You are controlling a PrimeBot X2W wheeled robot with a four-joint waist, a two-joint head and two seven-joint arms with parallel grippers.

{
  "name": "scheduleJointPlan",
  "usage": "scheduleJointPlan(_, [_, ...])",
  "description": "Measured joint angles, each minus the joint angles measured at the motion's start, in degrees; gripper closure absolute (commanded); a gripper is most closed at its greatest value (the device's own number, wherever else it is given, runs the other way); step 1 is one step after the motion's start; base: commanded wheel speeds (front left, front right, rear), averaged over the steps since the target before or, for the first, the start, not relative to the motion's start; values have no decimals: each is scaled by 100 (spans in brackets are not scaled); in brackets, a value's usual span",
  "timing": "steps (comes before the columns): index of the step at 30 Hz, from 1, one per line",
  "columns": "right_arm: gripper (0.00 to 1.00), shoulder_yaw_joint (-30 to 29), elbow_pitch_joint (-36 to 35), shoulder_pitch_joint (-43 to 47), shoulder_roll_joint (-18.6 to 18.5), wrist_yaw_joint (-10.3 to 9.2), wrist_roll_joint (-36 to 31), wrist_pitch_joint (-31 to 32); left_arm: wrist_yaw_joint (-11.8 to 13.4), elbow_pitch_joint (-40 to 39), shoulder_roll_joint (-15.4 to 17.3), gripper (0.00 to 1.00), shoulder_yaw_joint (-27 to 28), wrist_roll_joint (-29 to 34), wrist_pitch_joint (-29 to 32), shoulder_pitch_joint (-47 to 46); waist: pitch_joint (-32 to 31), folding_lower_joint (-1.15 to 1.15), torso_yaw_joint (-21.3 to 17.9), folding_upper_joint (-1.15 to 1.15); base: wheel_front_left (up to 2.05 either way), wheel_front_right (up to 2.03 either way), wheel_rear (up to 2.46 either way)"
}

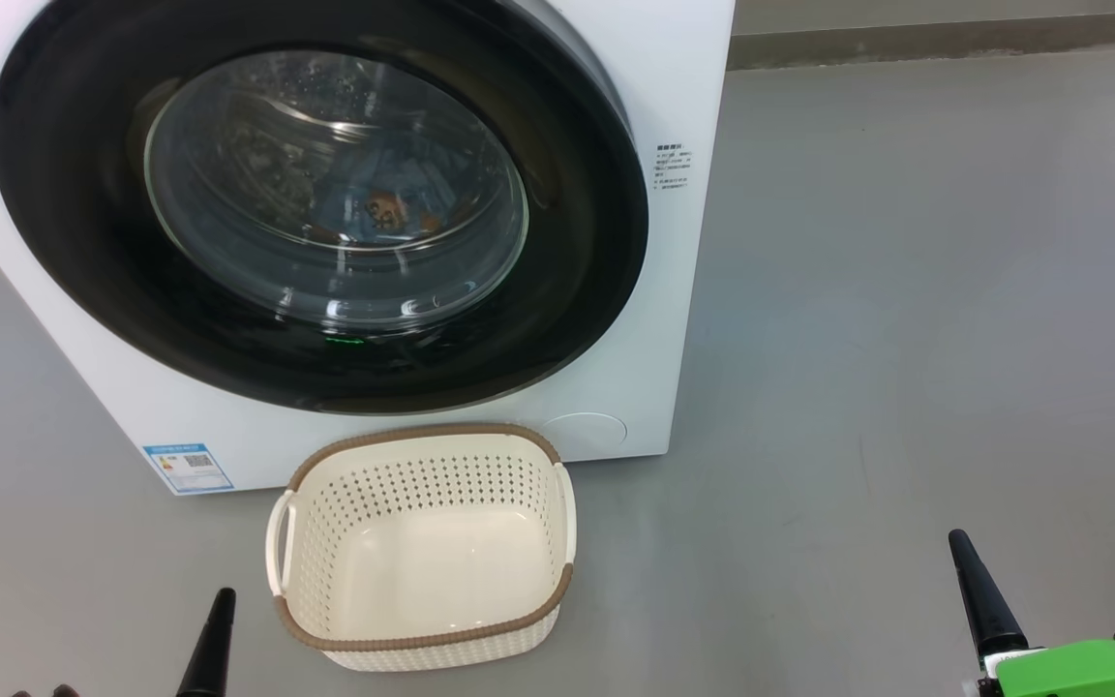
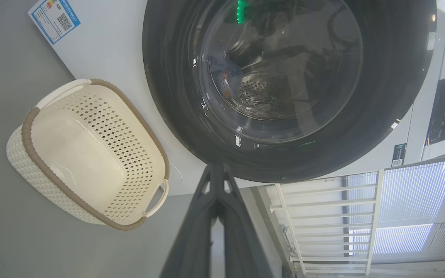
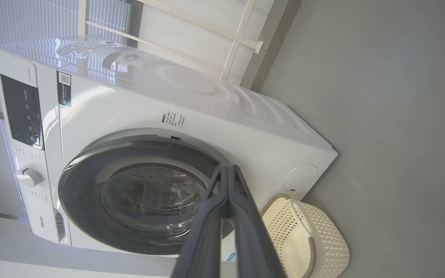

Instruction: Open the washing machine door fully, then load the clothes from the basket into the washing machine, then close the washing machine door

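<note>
Head view: basket (image 1: 427, 431) empty, clothes (image 1: 388, 208) behind the closed washing machine door (image 1: 577, 242); left pincer (image 1: 223, 598) and right pincer (image 1: 957, 539) rest narrow, empty, since work looks done.

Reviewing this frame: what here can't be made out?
Head view: the clothes behind the washing machine door glass; reflections hide how many pieces.
Head view: the small printed label, too small to read.
Head view: left hand, cut off by the bottom edge.
</note>
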Motion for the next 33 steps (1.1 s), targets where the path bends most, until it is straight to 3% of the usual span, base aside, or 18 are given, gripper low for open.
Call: scheduleJointPlan(33, [100, -189, 113, -335, 141, -15, 1769, 495, 0, 237, -24, 100, 221, -1652, 504, -464, 39, 0, 92, 0, 0, 0, 0])
